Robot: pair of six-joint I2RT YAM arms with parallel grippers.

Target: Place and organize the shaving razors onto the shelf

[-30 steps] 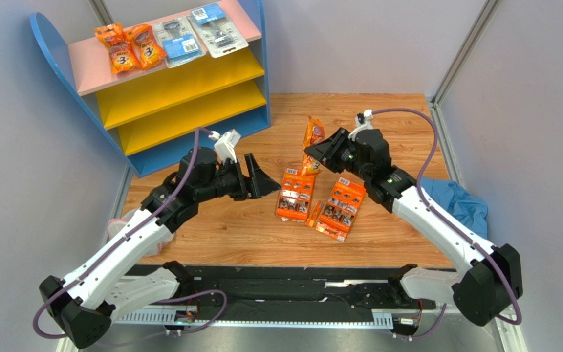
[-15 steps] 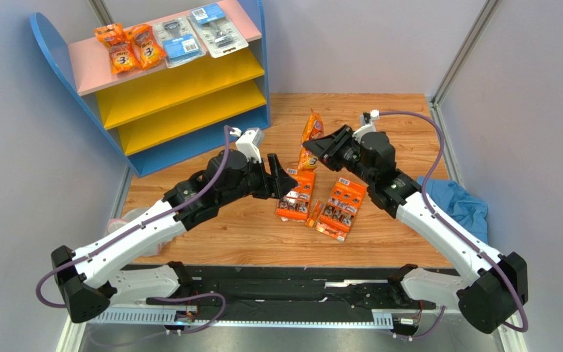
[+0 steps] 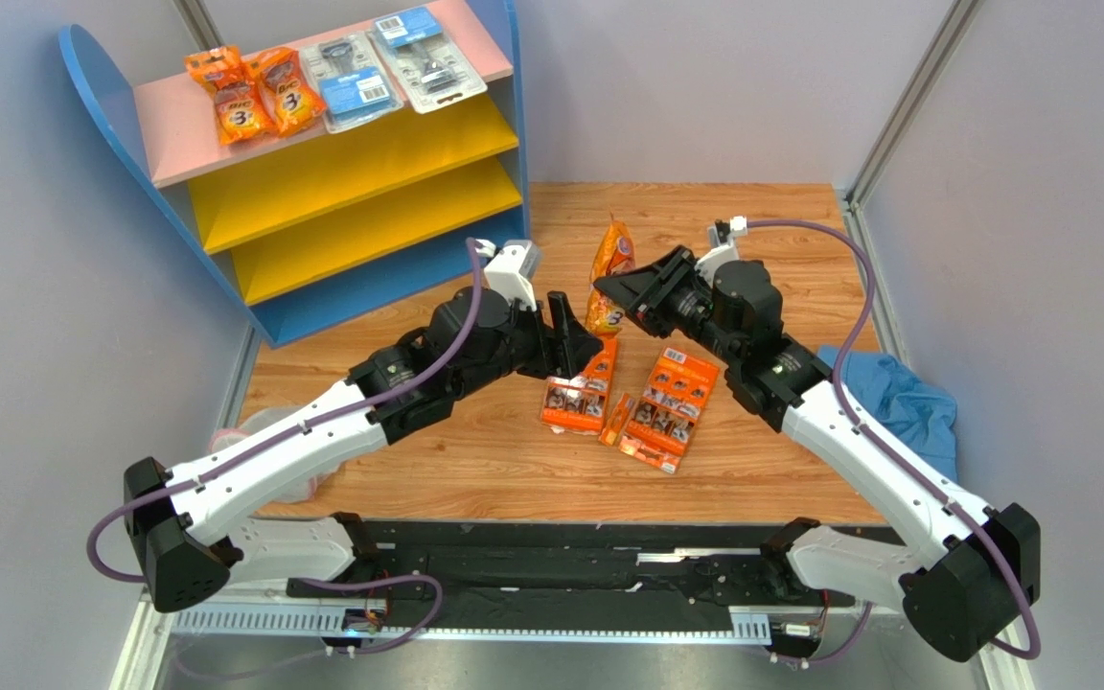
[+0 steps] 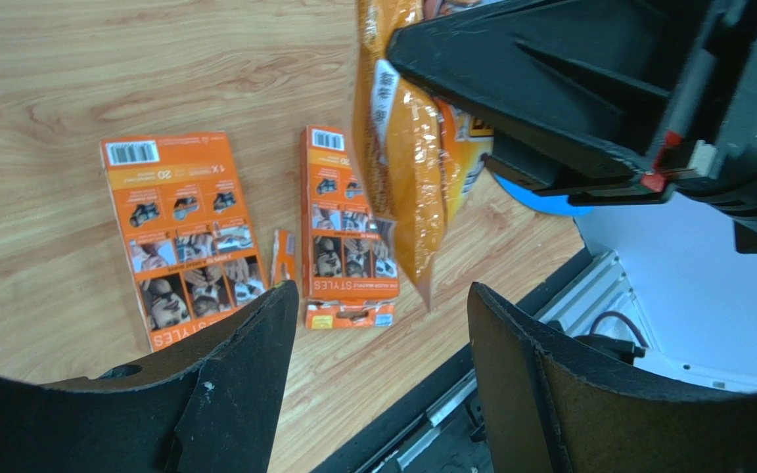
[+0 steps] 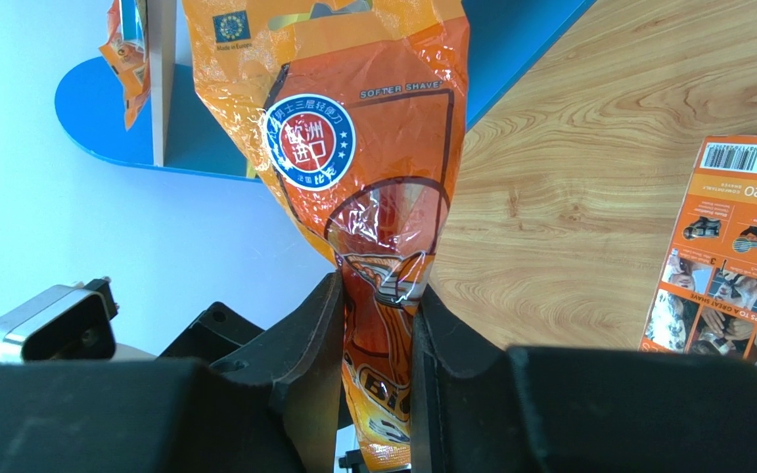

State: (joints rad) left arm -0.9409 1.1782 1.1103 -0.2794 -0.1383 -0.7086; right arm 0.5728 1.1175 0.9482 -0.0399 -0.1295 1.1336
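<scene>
The left arm has stretched farther across the bench, carrying the left pincer [image 3: 577, 334] from well short of the orange cards [image 3: 580, 391] to just beside the orange bag [image 3: 610, 259] pinched in the right pincer [image 3: 630, 295]. Its jaws have narrowed a little. The bag has shifted slightly away from the arm bases.

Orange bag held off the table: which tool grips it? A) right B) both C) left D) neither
A: the right tool is shut on the orange bag, while the left tool stands open, not clamping it.
</scene>
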